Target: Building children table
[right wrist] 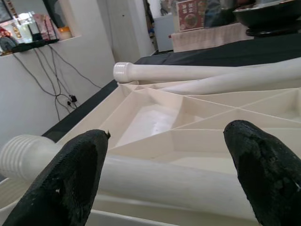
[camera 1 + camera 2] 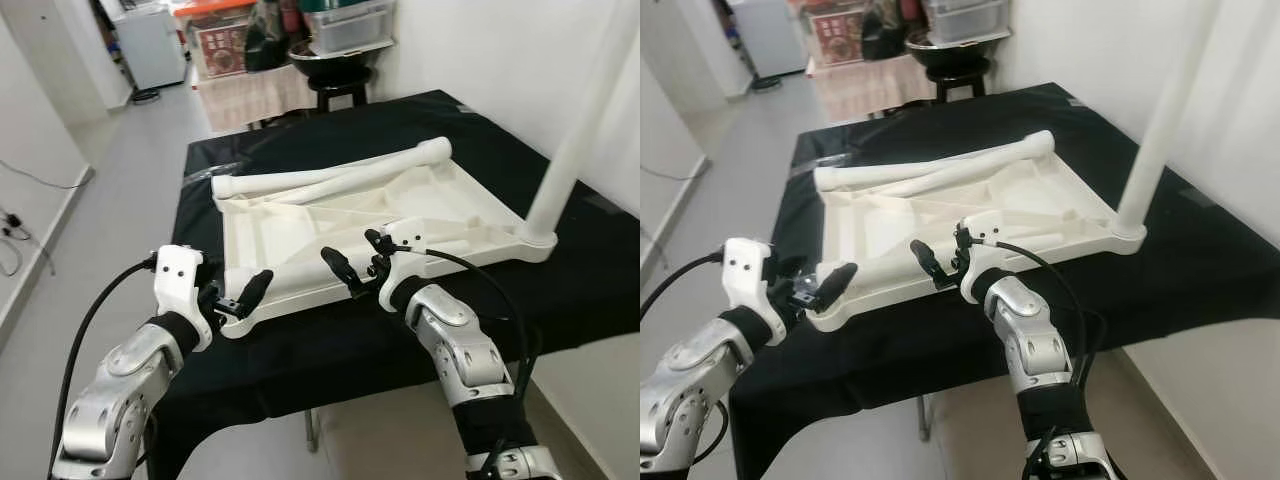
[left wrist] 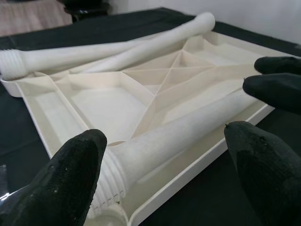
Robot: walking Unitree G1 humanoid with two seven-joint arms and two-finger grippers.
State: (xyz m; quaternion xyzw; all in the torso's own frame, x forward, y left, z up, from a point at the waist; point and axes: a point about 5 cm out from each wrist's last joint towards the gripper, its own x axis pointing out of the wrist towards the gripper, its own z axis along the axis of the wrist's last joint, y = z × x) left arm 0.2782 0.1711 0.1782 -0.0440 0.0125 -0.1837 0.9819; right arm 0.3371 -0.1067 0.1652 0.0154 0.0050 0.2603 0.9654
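Item: tabletop (image 2: 300, 215), underside up on the black table (image 2: 560, 290) so leg sockets face me. One leg (image 2: 575, 130) fitted, far right. Loose leg (image 3: 188, 129) lies along near edge; my left gripper (image 2: 243, 295) and right gripper (image 2: 352, 268) spread, empty, hovering above it.

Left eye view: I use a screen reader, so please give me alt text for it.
A white tabletop lies upside down on a black-covered table, loose legs on it, one leg standing at a corner. The left gripper and right gripper hover open at its near edge.

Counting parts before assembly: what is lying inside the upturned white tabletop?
Three loose white legs lie in the upturned tabletop: two crossing at the far edge, one along the near edge. Anything beneath them is hidden.
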